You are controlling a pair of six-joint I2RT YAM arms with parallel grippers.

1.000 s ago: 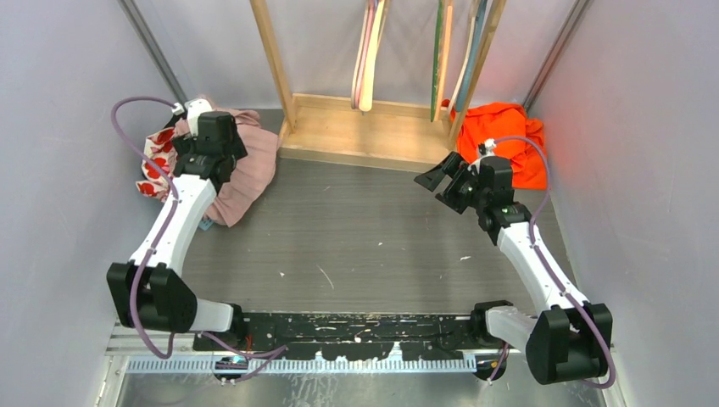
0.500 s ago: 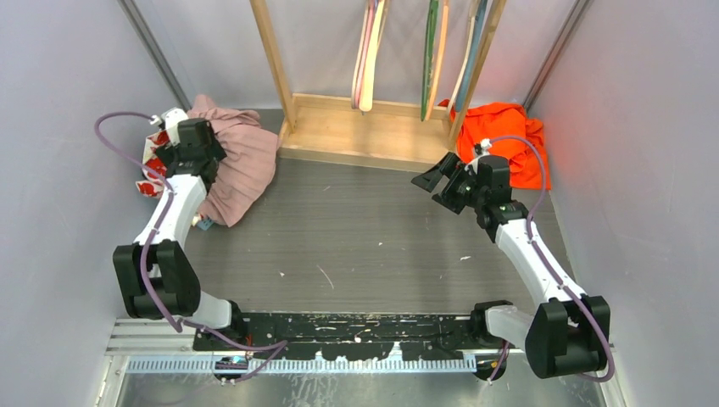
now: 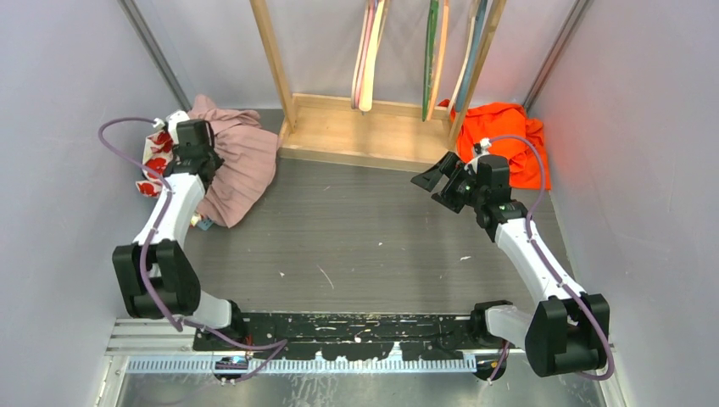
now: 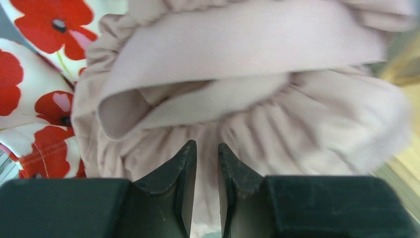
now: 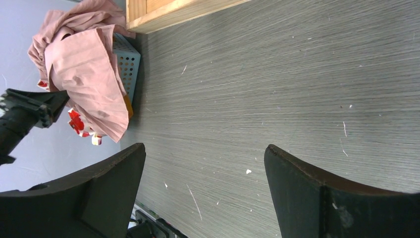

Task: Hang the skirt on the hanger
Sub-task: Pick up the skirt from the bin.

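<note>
Left fingers (image 4: pixel 179 174) narrower, on gathered pink skirt (image 4: pixel 297 124)

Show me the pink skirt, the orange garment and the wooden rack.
pink skirt (image 3: pixel 246 165), top external view, pleated middle
orange garment (image 3: pixel 507 123), top external view, crumpled centre
wooden rack (image 3: pixel 365 131), top external view, base board

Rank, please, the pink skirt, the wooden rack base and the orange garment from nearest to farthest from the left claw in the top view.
1. The pink skirt, back left, right at the left claw.
2. The wooden rack base, back centre.
3. The orange garment, back right corner.
</note>
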